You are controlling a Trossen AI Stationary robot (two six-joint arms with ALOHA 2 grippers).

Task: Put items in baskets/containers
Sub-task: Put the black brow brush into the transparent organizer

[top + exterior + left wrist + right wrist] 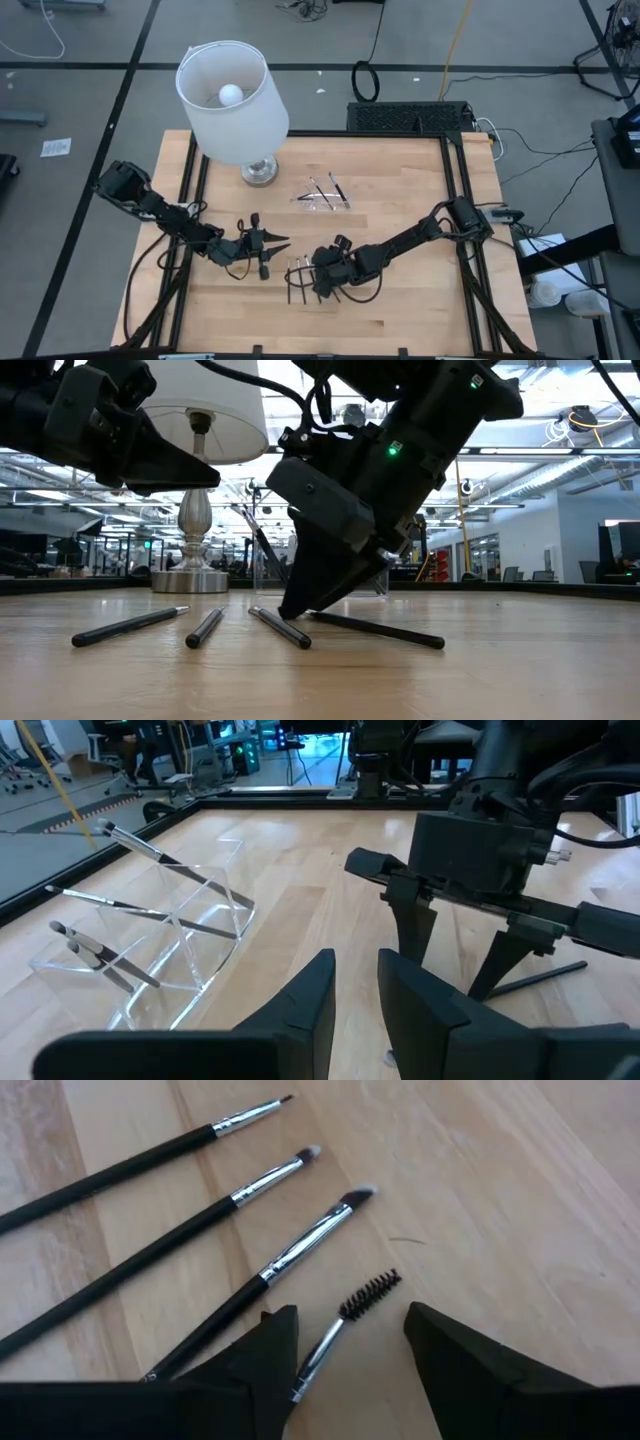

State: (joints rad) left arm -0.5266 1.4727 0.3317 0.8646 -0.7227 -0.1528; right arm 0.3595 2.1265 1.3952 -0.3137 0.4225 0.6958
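While 4 brushes lie side by side on the bare wood, I have the right gripper [345,1355] down over them with its fingers about half open and holding nothing. The spoolie brush [345,1318] lies between the 2 fingertips, its long axis running forward between them, so I judge a close here would take it across its handle. The 3 longer brushes [225,1200] lie just beside it, roughly parallel. My right arm reaches in low from the table's right edge, claw tilted steeply with its tips at the wood. The clear tray [322,197], already holding some brushes, sits farther up the table near the lamp [233,100]. The left gripper [262,243] waits nearby, fingers narrow and empty.
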